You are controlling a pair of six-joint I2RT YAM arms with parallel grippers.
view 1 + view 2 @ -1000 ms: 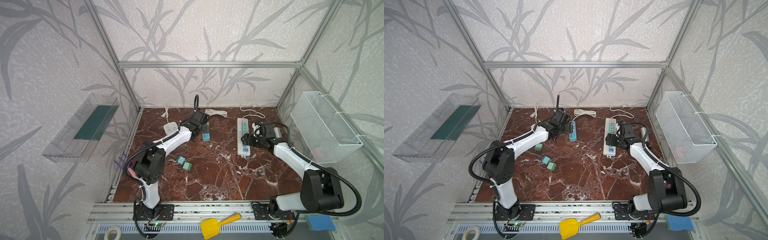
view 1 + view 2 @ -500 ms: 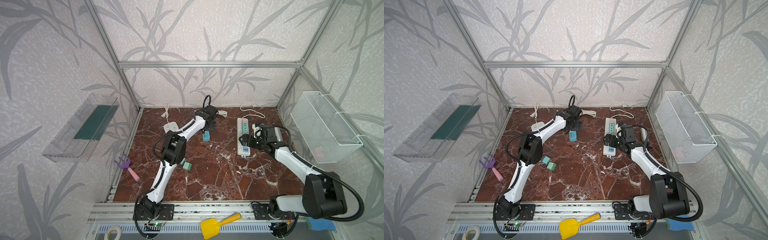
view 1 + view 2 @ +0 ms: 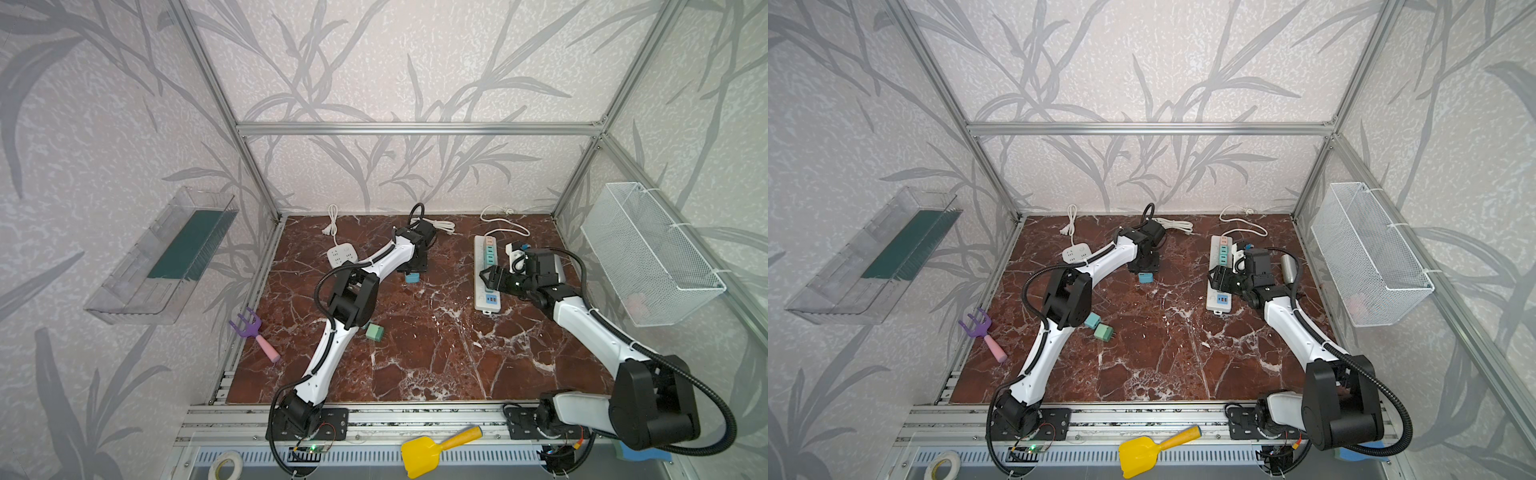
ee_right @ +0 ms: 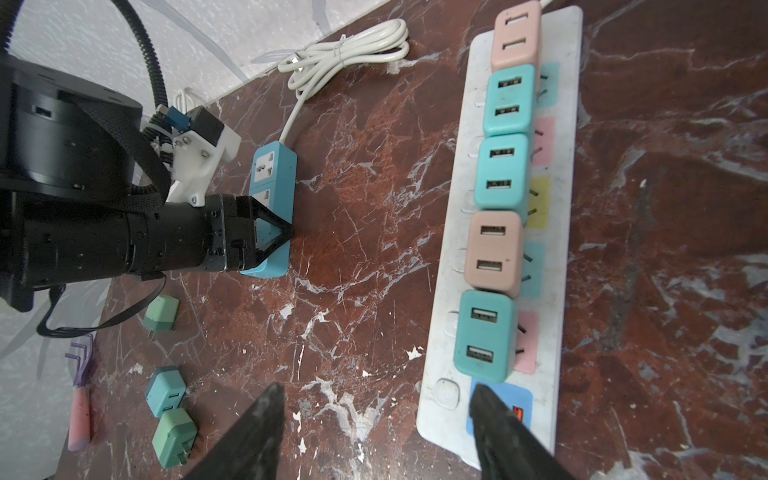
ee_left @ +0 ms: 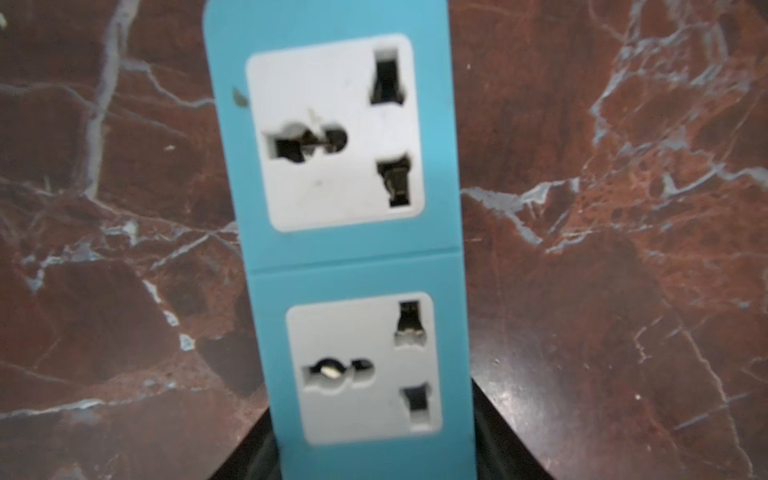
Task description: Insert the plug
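A small blue power strip [image 5: 332, 257] with two white sockets lies on the marble at the back centre, and its near end [image 3: 411, 277] [image 3: 1145, 277] shows in both top views. My left gripper [image 5: 372, 415] [image 3: 411, 269] is closing on its sides, fingers [image 4: 270, 232] straddling it. A long white power strip [image 4: 565, 208] [image 3: 484, 299] carries several teal and pink plugs [image 4: 486, 336]. My right gripper [image 4: 376, 390] [image 3: 490, 278] stands open, one finger over that strip's near end, holding nothing. Loose plugs [image 4: 164, 390] [image 3: 1104, 332] lie near the left arm.
A white square socket hub [image 3: 341, 254] and a coiled white cable [image 3: 442, 225] lie at the back. A purple rake [image 3: 253, 332] lies at the left edge. A wire basket [image 3: 648, 257] hangs on the right wall and a clear bin [image 3: 166, 257] on the left.
The left arm stretched out over the blue power strip and its jaws are closing on it. The right gripper narrowed and shifted slightly toward the white strip's near end.
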